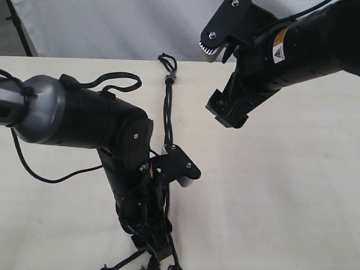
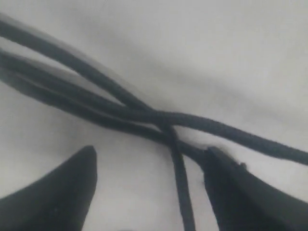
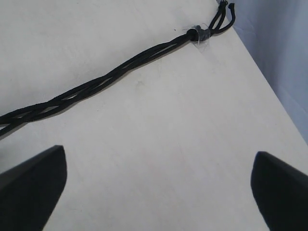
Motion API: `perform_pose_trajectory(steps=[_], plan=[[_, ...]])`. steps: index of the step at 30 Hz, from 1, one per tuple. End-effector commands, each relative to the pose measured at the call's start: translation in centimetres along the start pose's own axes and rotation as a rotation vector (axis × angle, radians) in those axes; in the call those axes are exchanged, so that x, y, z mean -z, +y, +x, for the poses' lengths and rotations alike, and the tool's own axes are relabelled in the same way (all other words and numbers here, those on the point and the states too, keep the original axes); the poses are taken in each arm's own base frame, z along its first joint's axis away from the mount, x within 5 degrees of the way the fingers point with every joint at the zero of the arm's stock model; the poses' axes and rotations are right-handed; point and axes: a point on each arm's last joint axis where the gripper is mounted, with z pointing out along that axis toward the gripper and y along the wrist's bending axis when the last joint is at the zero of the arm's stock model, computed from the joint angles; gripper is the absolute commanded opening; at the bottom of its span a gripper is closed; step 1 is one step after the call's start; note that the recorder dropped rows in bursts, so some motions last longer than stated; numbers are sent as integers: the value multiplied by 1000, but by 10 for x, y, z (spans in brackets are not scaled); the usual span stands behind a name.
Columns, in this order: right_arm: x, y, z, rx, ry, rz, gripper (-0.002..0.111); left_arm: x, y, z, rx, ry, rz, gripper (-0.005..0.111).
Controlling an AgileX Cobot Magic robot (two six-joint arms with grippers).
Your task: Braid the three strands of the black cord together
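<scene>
Strands point(image 2: 159, 118) cross inside spread left gripper point(image 2: 150, 159), possibly touching.

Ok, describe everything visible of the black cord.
The black cord is thin, matte and woven, three strands lying flat on the pale table. A small grey band joins them near the table's edge, tiny loops beyond it. From the band they run loosely twisted together, then cross between the open left gripper, blurred there.
</scene>
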Motion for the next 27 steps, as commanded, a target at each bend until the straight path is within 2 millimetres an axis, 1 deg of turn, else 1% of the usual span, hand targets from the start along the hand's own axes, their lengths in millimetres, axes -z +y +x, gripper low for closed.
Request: perform_pose_trajectory(steps=[1, 3, 4, 7, 9, 10, 13, 15, 16, 20, 24, 27], plan=[[-2, -1, 2, 0, 6, 2, 96, 33, 8, 9, 39, -22, -86, 57], [-2, -1, 2, 0, 6, 2, 96, 58, 15, 15, 85, -73, -130, 49], [-2, -1, 2, 0, 6, 2, 96, 74, 17, 19, 101, -119, -148, 42], [3, -2, 1, -2, -6, 9, 96, 121, 23, 33, 149, -303, -207, 21], [10, -4, 0, -17, -22, 17, 96, 153, 21, 46, 167, -465, -258, 4], [15, -4, -1, -33, -36, 21, 96, 167, 19, 54, 173, -558, -289, 0], [32, -6, 0, -72, -57, 27, 96, 196, 5, 81, 157, -784, -359, 0], [42, -6, 1, -89, -84, 30, 96, 205, -3, 96, 145, -892, -391, 0], [46, -5, 3, -89, -108, 38, 96, 208, -9, 109, 138, -950, -407, 0], [61, 2, 12, -96, -274, 83, 96, 209, -22, 142, 109, -1090, -464, 0], [80, 8, 23, -154, -406, 111, 96, 206, -30, 163, 88, -1217, -508, 0], [96, 12, 34, -194, -450, 122, 96, 202, -32, 171, 81, -1280, -526, 0]])
